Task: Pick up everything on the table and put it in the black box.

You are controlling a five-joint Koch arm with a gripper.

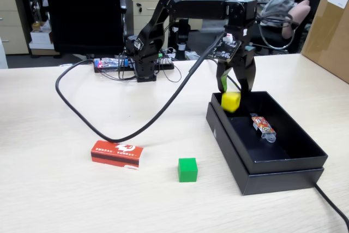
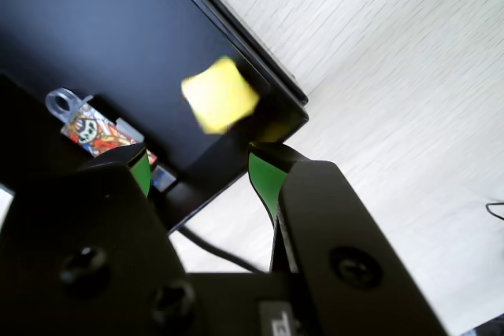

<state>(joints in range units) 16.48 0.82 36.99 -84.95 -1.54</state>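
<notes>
Gripper (image 1: 234,87) fingers apart above the black box (image 1: 283,162). Yellow cube (image 1: 230,101) blurred just below them, untouched. Green cube (image 1: 187,169) on the surface.

Red-and-white carton (image 1: 116,154) bears a white logo, seemingly too blurred to read

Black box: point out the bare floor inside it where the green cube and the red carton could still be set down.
Inside the black box, the near half of the floor, below the snack packet, is bare. The far left corner is crowded: the yellow cube is there, blurred, under the open hand. The green cube and red carton lie on the table.
</notes>
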